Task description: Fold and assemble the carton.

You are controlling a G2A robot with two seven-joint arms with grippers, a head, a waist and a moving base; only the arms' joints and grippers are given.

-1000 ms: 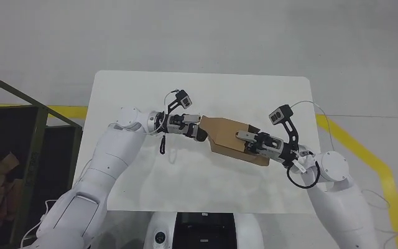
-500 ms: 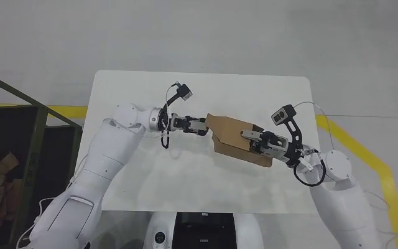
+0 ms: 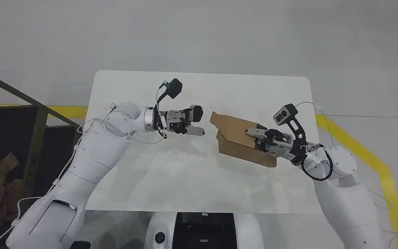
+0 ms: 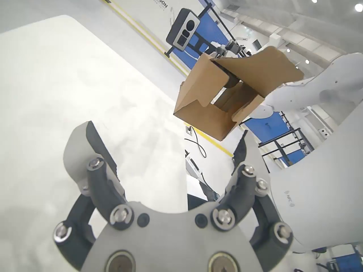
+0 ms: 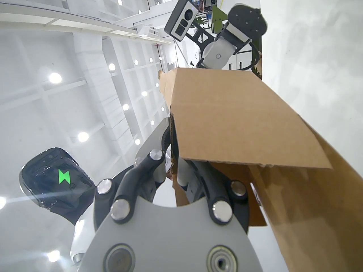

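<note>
Holding the half-opened cardboard carton [image 3: 236,134] by one panel alone, the right gripper [image 3: 254,133] is running a risk of slip or twist. The box appears to be hanging well above the white table [image 3: 186,180], right of centre in the top view. Most of its length is reaching out beyond the pinch, so the thin wall could, in my judgement, be bending or sliding between the clamped jaws.

The end flaps facing the left gripper [image 3: 199,122] are standing loose and unevenly splayed. A push arriving off-centre could be crushing a flap inward, or flattening the tube instead of squaring it.

The left gripper is hovering just left of centre in the top view, its jaws spread wide with nothing between them. The carton is lying to its right with a clear gap between its open end and the fingertips. The right gripper is biting the upper panel from the right-hand end.
</note>
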